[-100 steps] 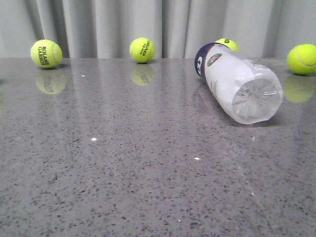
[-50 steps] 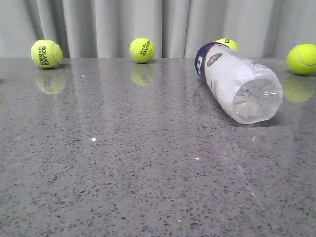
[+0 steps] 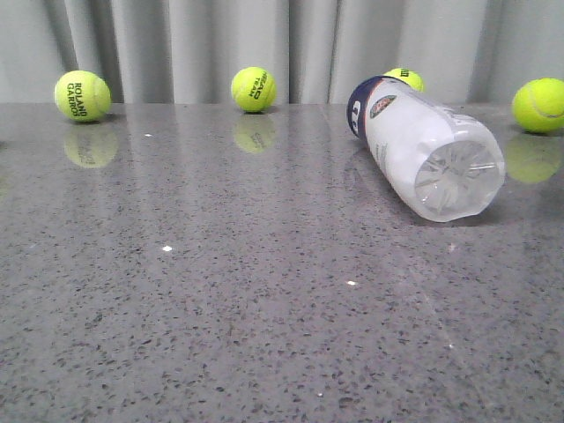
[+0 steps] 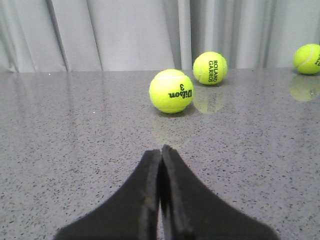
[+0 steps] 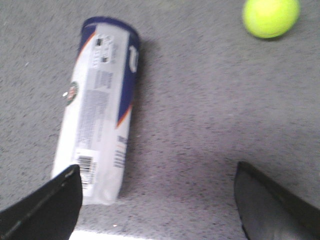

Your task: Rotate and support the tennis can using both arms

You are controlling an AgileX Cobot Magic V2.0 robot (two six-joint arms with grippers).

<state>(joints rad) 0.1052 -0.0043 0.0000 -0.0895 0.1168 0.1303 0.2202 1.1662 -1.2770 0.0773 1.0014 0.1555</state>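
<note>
The tennis can (image 3: 423,150) lies on its side at the right of the grey table, its ribbed clear base toward the camera and its navy band at the far end. In the right wrist view the can (image 5: 100,110) lies lengthwise below my right gripper (image 5: 157,175), which is open wide and empty; one finger overlaps the can's base end in the picture. My left gripper (image 4: 161,152) is shut and empty, low over bare table. Neither arm shows in the front view.
Tennis balls sit along the back by the grey curtain: far left (image 3: 82,95), middle (image 3: 254,89), behind the can (image 3: 405,79) and far right (image 3: 538,105). Another ball (image 4: 171,91) lies ahead of my left gripper, and one (image 5: 270,16) lies beyond the can.
</note>
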